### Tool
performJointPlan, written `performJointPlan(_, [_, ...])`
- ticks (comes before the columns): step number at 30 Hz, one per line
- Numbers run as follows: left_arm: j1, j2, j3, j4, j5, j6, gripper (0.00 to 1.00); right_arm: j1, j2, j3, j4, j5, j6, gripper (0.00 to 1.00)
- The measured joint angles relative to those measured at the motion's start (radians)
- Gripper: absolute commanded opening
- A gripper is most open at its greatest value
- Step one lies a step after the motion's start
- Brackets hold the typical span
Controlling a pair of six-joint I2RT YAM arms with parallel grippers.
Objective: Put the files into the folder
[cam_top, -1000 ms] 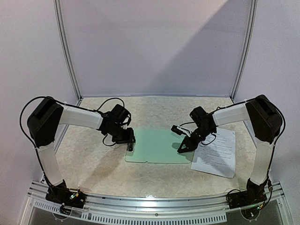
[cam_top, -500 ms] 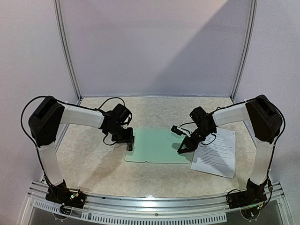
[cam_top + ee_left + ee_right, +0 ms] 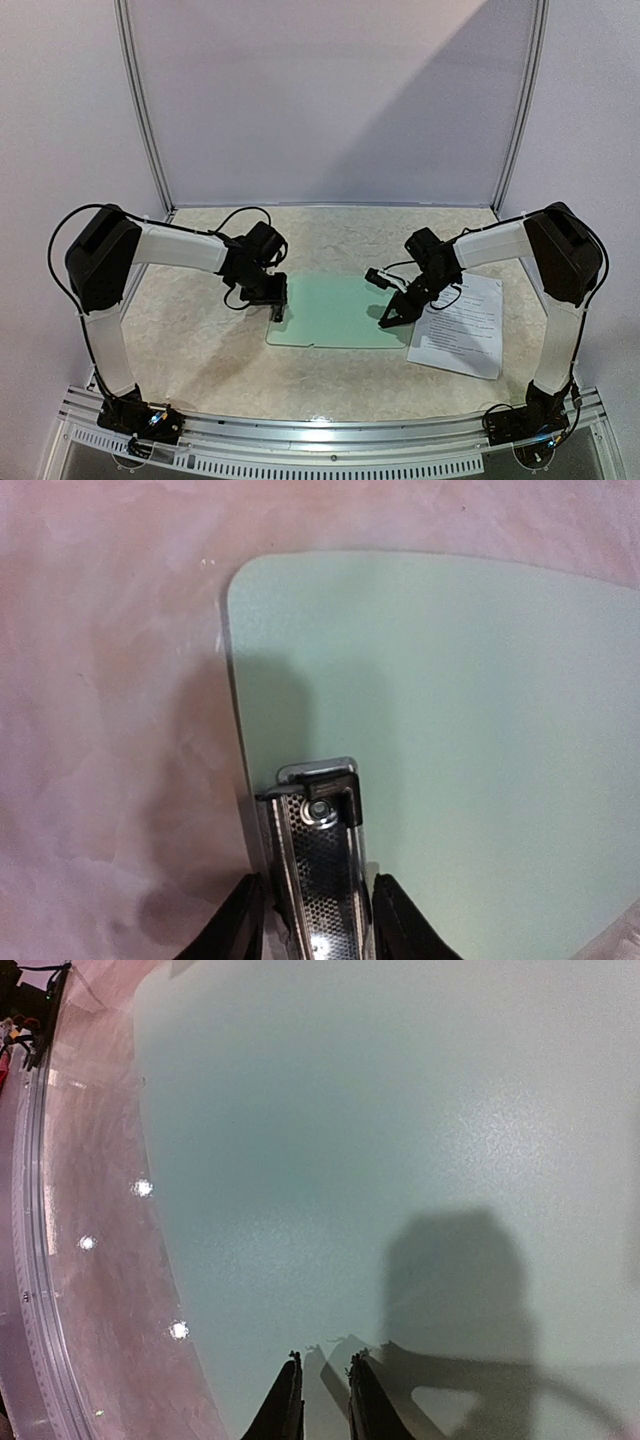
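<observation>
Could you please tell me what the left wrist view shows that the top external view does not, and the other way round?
Only the left wrist view shows, close up, the clip of the folder: perforated metal with a black end, sitting between the fingers of the left gripper. Only the top external view shows the files, lying on the table beside the folder's right edge, and the right gripper over that edge. Both views share the mint-green folder and the marbled table.
</observation>
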Motion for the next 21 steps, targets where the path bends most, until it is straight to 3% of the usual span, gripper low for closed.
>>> performJointPlan(5, [-0.006,0.003,0.005,-0.005,-0.007,0.001,0.4,0.0,0.0,0.0,0.0,0.0,-0.003,0.17])
performJointPlan(13, [-0.031,0.027,0.044,-0.053,-0.064,0.002,0.31,0.0,0.0,0.0,-0.006,-0.004,-0.007,0.17])
performJointPlan(19, [-0.033,0.031,0.047,-0.052,-0.072,-0.018,0.0,0.0,0.0,0.0,-0.018,-0.01,-0.011,0.17])
performJointPlan(21, [-0.033,0.03,0.042,-0.044,-0.069,-0.02,0.0,0.0,0.0,0.0,-0.019,-0.011,-0.011,0.18])
